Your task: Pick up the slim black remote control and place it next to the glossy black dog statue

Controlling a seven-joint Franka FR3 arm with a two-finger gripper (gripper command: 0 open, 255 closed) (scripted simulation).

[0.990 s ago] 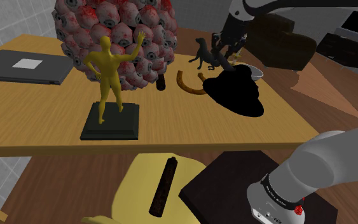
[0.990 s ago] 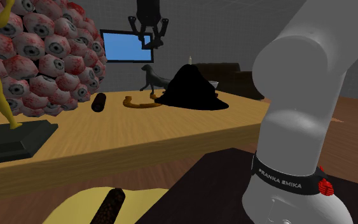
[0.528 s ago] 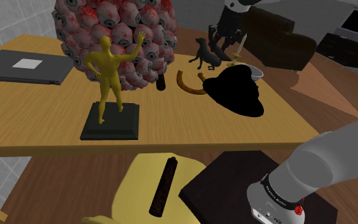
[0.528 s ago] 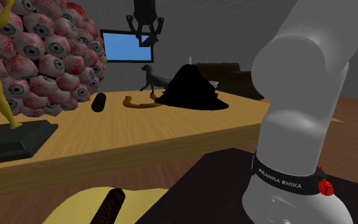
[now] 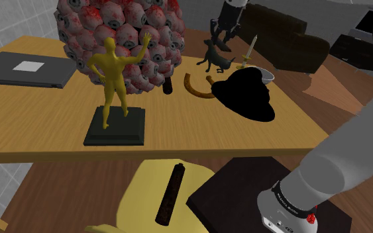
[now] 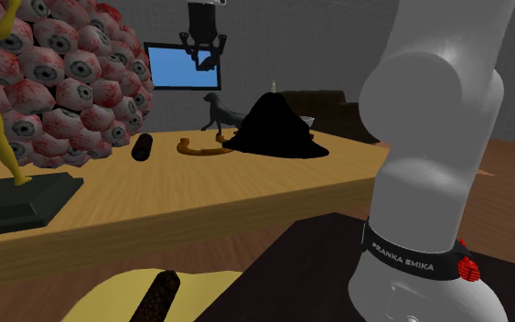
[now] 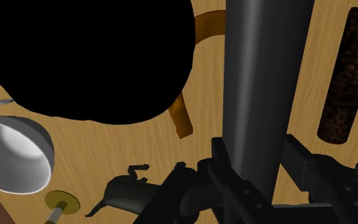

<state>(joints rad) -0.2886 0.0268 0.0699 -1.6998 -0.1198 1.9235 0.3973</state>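
Going left to right in the shoulder view, the short dark brown cylinder [image 5: 168, 85] and the brown curved band [image 5: 195, 86] lie on the wooden surface [image 5: 52, 126] just short of the glossy black dog statue [image 5: 213, 56]. The end effector [image 5: 220, 38] hangs above that statue with its fingers closed on the slim black remote control [image 7: 266, 83]. It grips the remote control at one end, so the long body sticks out sideways toward my base. The main risk, as I judge it, is this overhang. A straight descent could bring the free end down onto the statue's back or head and tip it, since it stands on thin legs. If the remote control is set down too far toward the band, it may land on the band's raised edge and rest tilted or roll. To the right, the black cone-shaped heap [image 5: 248, 93] crowds the statue and hides part of the wood, so there is little free room on that side. The pale round bowl [image 5: 266, 75] beyond it could also be struck. Because only one end is held, the remote control may pivot or slip if its tip catches anything.
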